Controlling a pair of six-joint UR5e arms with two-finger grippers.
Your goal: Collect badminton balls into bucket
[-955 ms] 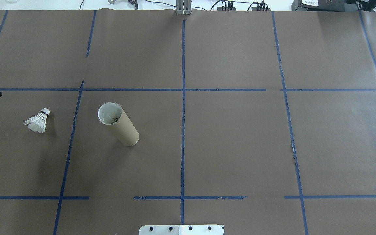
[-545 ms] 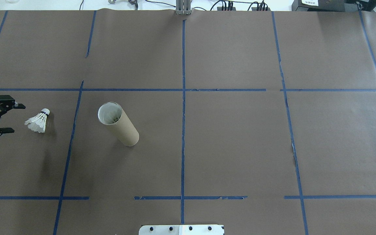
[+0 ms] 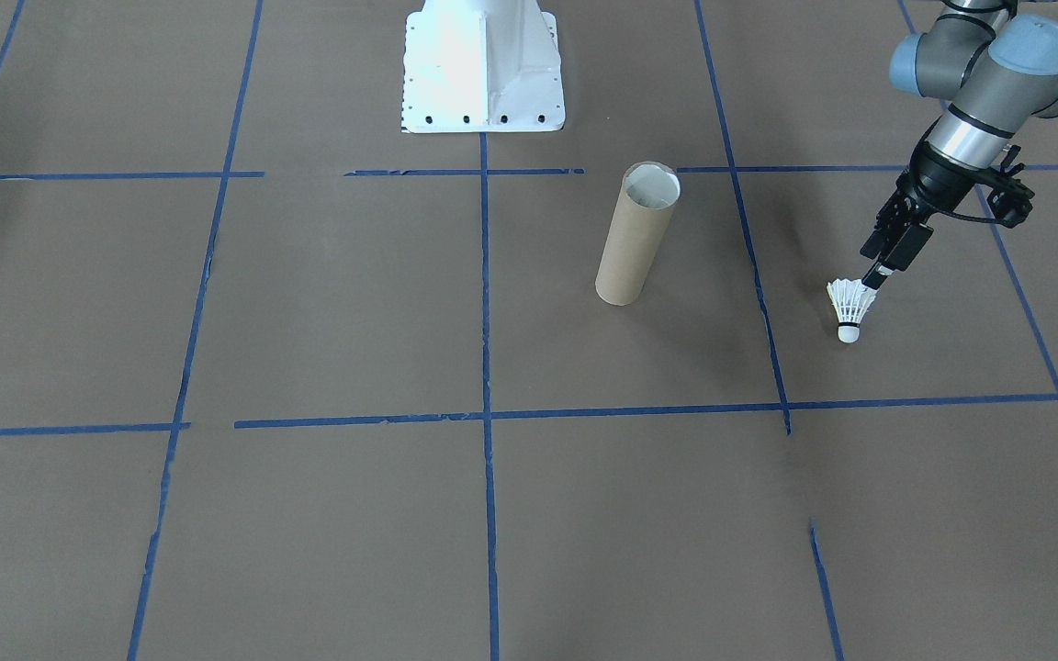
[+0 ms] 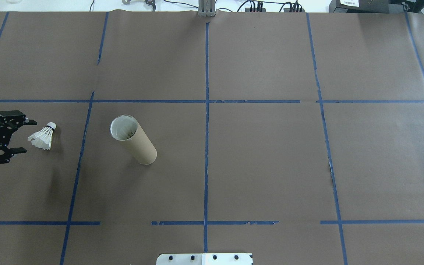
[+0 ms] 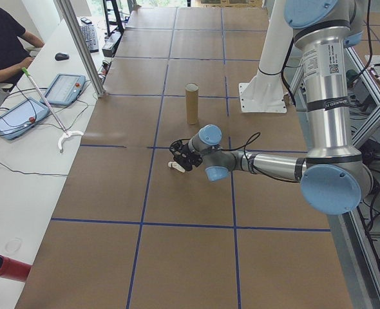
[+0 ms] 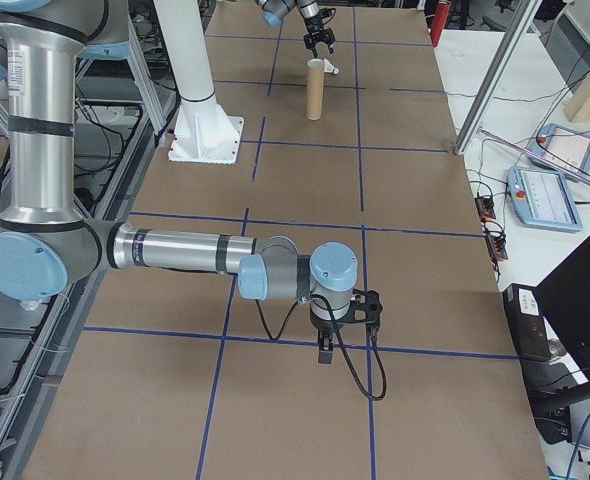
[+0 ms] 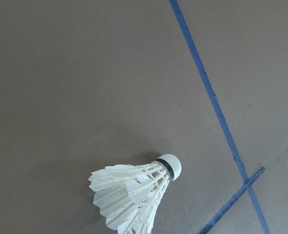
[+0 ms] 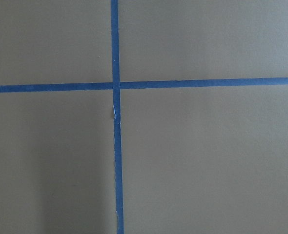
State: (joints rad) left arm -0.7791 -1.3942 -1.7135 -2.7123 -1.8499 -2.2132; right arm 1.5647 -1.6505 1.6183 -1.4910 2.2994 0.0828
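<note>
Fingers [image 4: 24, 135] apart, 1 shuttlecock [image 4: 43, 137], 1 tube [image 4: 133, 139]

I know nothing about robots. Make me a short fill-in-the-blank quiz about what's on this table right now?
1. The brown cardboard tube stands upright with its open end facing ____.
2. The shuttlecock lies on the ____, outside the tube.
3. The gripper nearest the shuttlecock belongs to the robot's ____ arm.
4. The left gripper has its jaws ____, with nothing between them.

Missing words: up; table; left; open
</note>
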